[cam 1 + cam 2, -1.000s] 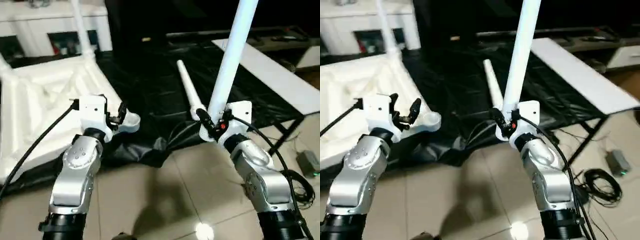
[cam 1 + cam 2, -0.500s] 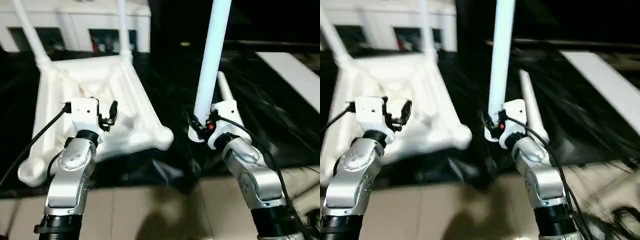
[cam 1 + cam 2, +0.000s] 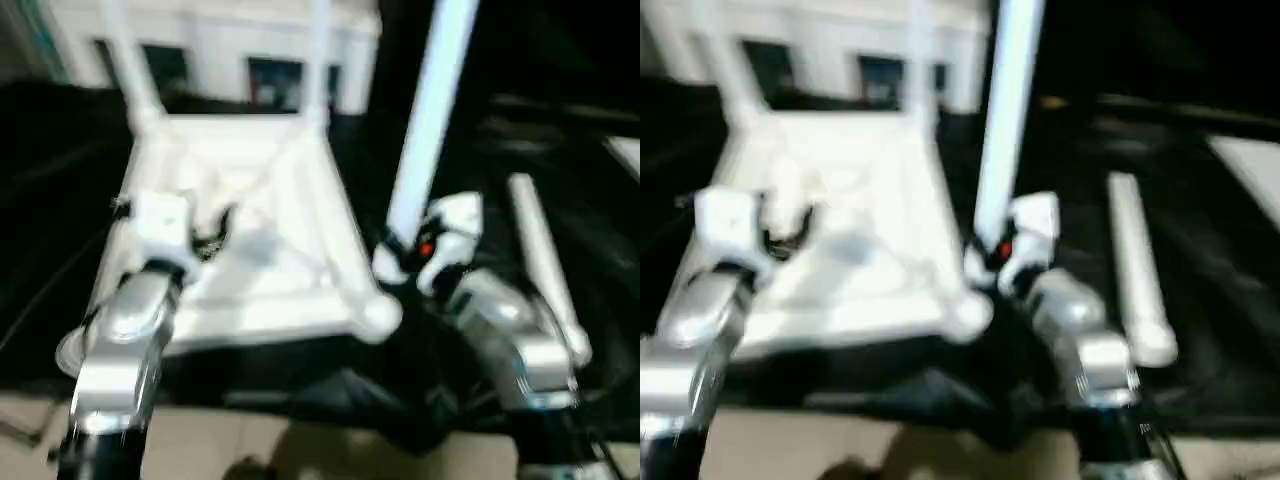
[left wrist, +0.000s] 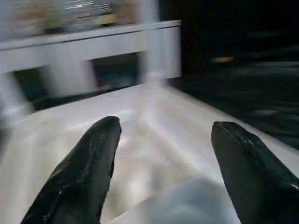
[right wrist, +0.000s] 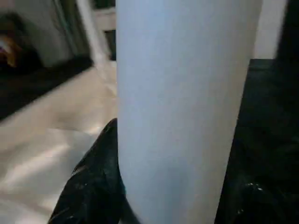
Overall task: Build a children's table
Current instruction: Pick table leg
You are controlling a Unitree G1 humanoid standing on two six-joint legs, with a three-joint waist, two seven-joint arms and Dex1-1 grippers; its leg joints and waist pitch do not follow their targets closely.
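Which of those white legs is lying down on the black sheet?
The loose leg to the right of the right gripper. The held leg stands upright, and two more rise from the tabletop's far corners.

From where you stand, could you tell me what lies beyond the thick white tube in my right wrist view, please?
Observer: The right gripper holds that leg upright, just beside the near right corner socket of the upturned tabletop.
Operator: Thank you. Are any legs fitted already?
Observer: Two legs stand in the far corners, one on the left and one on the right.
Operator: And where is the last one?
Observer: A fourth leg lies on the black sheet, to the right of your arm.
Operator: Is the left gripper busy?
Observer: No, the left gripper is open and empty over the tabletop.
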